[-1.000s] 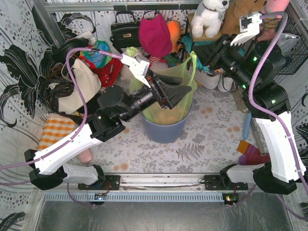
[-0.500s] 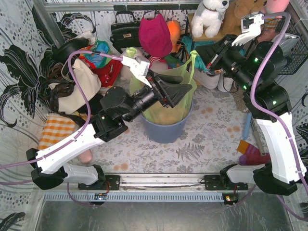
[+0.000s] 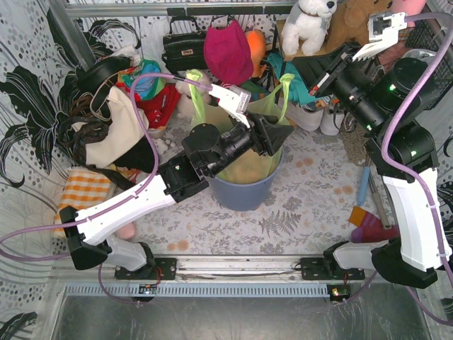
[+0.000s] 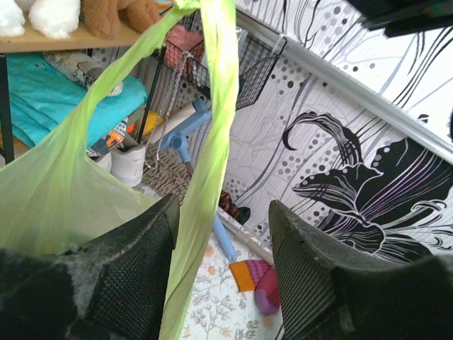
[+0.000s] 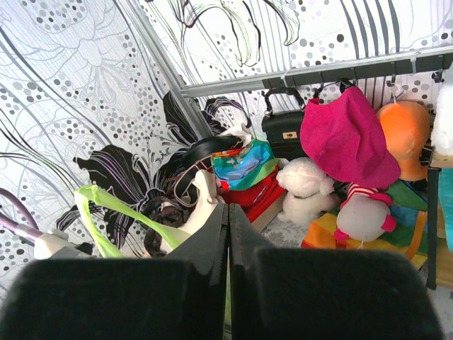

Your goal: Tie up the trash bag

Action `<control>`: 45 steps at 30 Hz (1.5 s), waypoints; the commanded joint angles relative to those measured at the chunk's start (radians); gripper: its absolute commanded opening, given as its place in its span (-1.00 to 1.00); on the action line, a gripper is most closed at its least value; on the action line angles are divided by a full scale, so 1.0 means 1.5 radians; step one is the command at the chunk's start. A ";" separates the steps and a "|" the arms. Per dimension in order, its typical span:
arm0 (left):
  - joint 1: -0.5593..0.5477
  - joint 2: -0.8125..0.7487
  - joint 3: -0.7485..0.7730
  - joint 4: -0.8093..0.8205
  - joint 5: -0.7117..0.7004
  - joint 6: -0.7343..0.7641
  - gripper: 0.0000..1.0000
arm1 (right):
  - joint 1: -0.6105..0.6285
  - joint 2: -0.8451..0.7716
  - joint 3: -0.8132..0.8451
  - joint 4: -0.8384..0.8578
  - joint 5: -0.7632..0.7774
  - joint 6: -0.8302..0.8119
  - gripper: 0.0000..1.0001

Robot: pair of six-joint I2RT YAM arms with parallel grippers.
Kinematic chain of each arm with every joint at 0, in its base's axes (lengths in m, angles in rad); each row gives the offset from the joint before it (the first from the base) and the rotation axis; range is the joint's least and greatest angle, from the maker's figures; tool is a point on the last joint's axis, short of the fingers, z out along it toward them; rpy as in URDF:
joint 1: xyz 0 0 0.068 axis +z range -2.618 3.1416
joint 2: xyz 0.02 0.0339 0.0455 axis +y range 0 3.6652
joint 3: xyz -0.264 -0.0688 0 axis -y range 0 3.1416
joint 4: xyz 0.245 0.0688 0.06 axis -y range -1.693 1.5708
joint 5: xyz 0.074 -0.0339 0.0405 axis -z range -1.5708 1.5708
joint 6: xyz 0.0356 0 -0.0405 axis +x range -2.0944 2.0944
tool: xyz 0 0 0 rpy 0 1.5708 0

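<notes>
Noting the left end effector (image 4: 223, 207) first: we see its two black fingers (image 4: 134, 276) spread wide, clamping nothing. A twisted handle loop (image 4: 212, 120) of the trash bag (image 4: 49, 191) rises between them, close along one finger and apart from the other. From above, this end effector hovers over the bag's open mouth, its arm reaching in from the near left of the bench (image 3: 304, 205). Right end effector (image 5: 228, 210): fingers pressed together, flat to flat. We cannot tell whether any plastic film is caught between them. In the top view it sits high at the far right, pointing about level to the far left, beside the bag's right-hand handle, tip near it; contact unclear. Second handle (image 3: 194, 88) stands upright on the bag's left side, free. Bag itself: thin light-green plastic, sitting inside the round blue-grey bin (image 3: 244, 195) at mid-bench, upper part standing well above the rim, brownish crumpled paper (image 3: 248, 171) showing through the wall. Around it, along the far edge: a black handbag (image 3: 184, 46), a magenta hat (image 3: 228, 51), a white plush toy (image 3: 309, 21), and a heap of cloth bags (image 3: 113, 127) to the left.
</notes>
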 commanded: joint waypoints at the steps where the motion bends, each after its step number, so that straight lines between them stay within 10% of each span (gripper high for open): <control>1: -0.002 -0.005 0.013 0.017 -0.028 0.016 0.22 | 0.000 -0.004 0.014 0.002 0.001 0.005 -1.00; 6: -0.002 -0.013 0.010 0.017 -0.027 0.017 0.22 | 0.000 -0.016 -0.001 -0.045 0.026 0.002 -0.21; 12: -0.002 -0.020 0.006 0.019 -0.021 0.012 0.22 | 0.000 -0.035 -0.056 -0.032 0.014 0.019 -0.12; 20: -0.002 -0.022 0.001 0.019 -0.017 0.010 0.22 | 0.000 -0.033 -0.098 0.027 -0.037 0.062 -0.33; 27: -0.003 -0.023 -0.001 0.011 -0.018 0.009 0.22 | 0.000 -0.037 -0.106 0.067 -0.039 0.076 -0.99; 45: -0.002 -0.014 0.024 -0.029 -0.106 0.041 0.26 | 0.000 -0.042 -0.100 0.097 -0.076 0.067 -1.00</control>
